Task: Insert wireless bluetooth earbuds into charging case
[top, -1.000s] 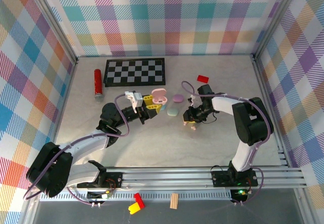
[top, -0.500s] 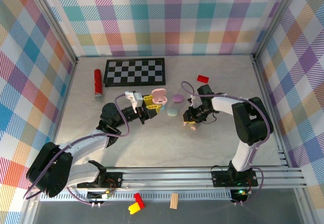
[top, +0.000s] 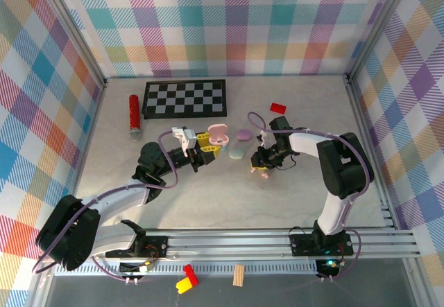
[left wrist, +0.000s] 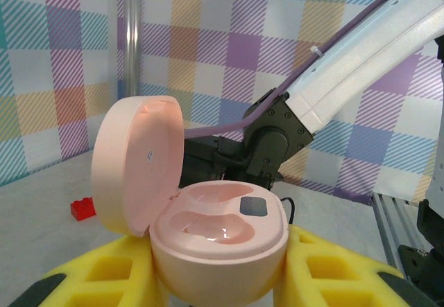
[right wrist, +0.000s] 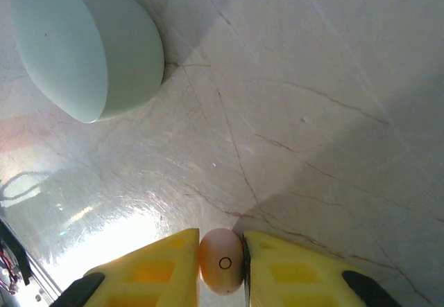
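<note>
My left gripper (left wrist: 218,283) is shut on a pink charging case (left wrist: 220,238) whose lid (left wrist: 135,165) stands open; its two moulded wells are empty. From above, that case (top: 218,134) sits left of centre with the left gripper (top: 208,144) just left of it. My right gripper (right wrist: 222,269) points down at the table, its yellow fingers (right wrist: 152,272) shut on a small pink earbud (right wrist: 222,258). From above, the right gripper (top: 262,170) holds this earbud (top: 264,175) low over the table, right of the pink case.
A closed pale green case (right wrist: 83,44) lies on the table ahead of the right gripper, seen from above between the arms (top: 237,153). A closed purple case (top: 243,134), a red block (top: 278,107), a checkerboard (top: 184,98) and a red cylinder (top: 134,113) lie farther back.
The right gripper's jaws have closed in on the pink earbud. Both arms stay almost where they were.
</note>
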